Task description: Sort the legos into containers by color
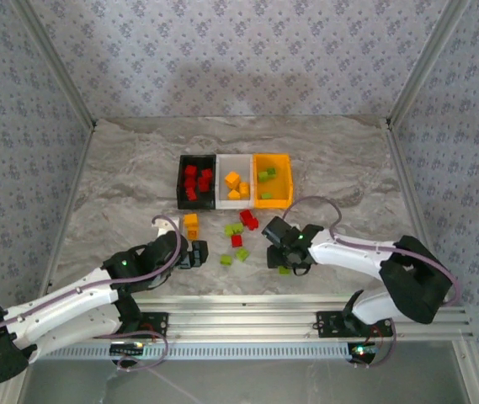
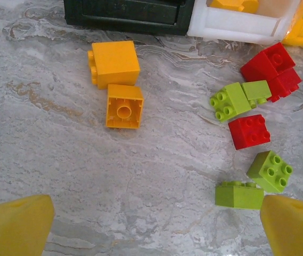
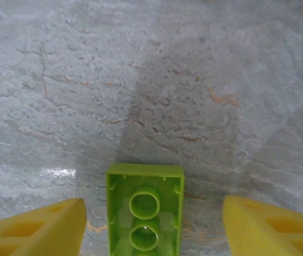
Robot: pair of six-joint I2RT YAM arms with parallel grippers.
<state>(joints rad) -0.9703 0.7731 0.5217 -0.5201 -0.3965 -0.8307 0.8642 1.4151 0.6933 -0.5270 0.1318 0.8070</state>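
Observation:
Three bins stand in a row at mid-table: the black bin (image 1: 181,180) holds red legos, the white bin (image 1: 222,161) orange ones, the orange-yellow bin (image 1: 288,179) green ones. Loose legos lie in front: two orange bricks (image 2: 116,64), a green pair (image 2: 239,98), red bricks (image 2: 271,66), one red brick (image 2: 249,131) and two more green bricks (image 2: 270,170). My left gripper (image 2: 154,229) hangs open over bare table, left of these. My right gripper (image 3: 154,229) is open around an upside-down lime green brick (image 3: 145,210), its fingers (image 3: 34,232) apart from it.
Grey marble table (image 1: 121,185) with patterned walls on three sides and a metal rail along the near edge (image 1: 247,307). The loose bricks cluster between the two grippers, just in front of the bins. Open table lies left and right of the bins.

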